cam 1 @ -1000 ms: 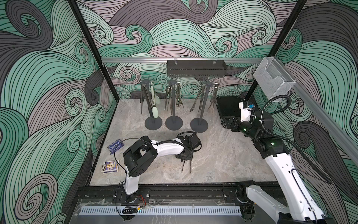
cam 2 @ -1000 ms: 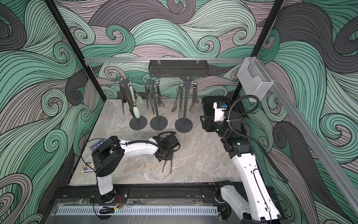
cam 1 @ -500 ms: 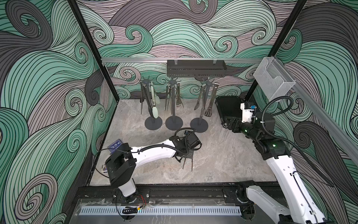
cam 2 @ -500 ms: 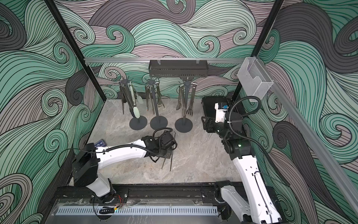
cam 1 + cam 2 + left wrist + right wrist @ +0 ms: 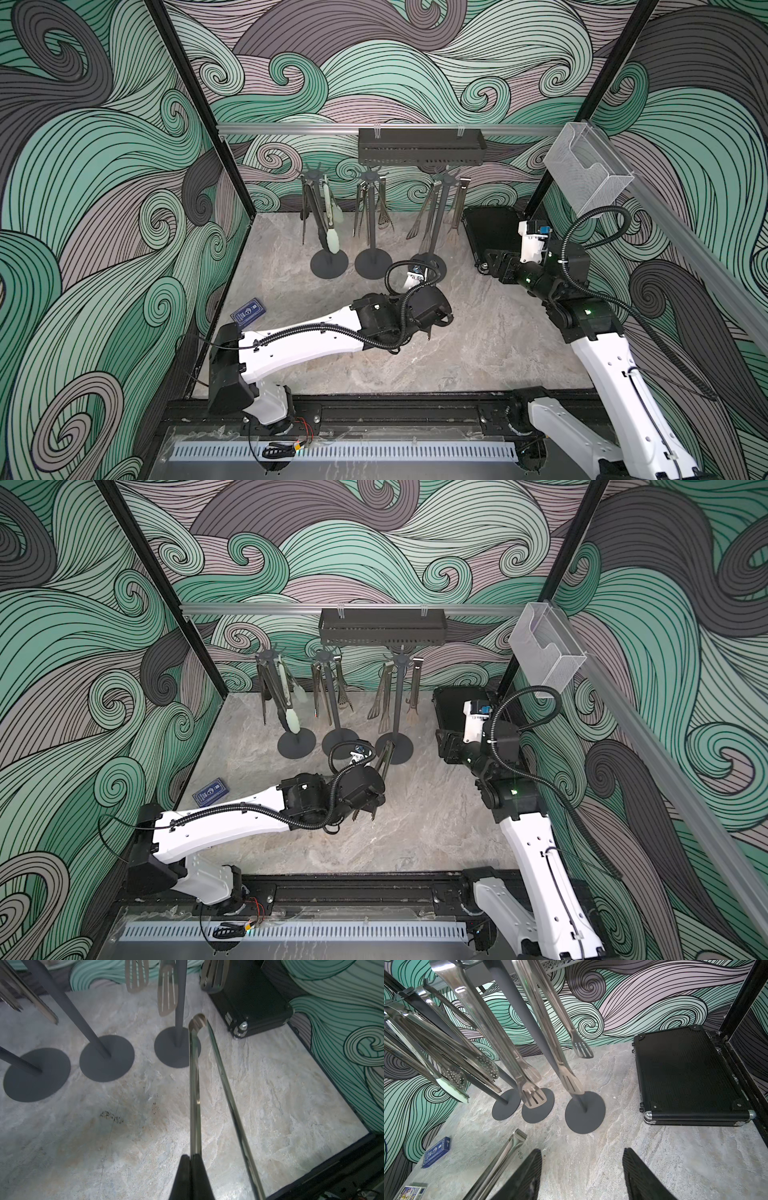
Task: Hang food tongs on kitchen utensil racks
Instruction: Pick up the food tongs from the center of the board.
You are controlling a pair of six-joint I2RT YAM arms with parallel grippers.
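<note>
Centre of a top view: your left gripper (image 5: 365, 804) pinches the steel tongs (image 5: 384, 756) just before the rightmost rack (image 5: 399, 712). Left wrist: only one arm is clamped, so raise the bend gently to a hook (image 5: 401, 659). Right wrist: your right gripper (image 5: 581, 1178) gapes, empty.

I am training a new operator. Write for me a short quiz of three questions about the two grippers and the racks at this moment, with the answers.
1. Choose one. The left gripper holds: A) steel tongs, B) a spoon, C) nothing.
2. True or false: the right gripper has its jaws shut on tongs.
3. Write the number: how many racks stand in the scene?

Key
1. A
2. False; its jaws are open and empty.
3. Three
</note>
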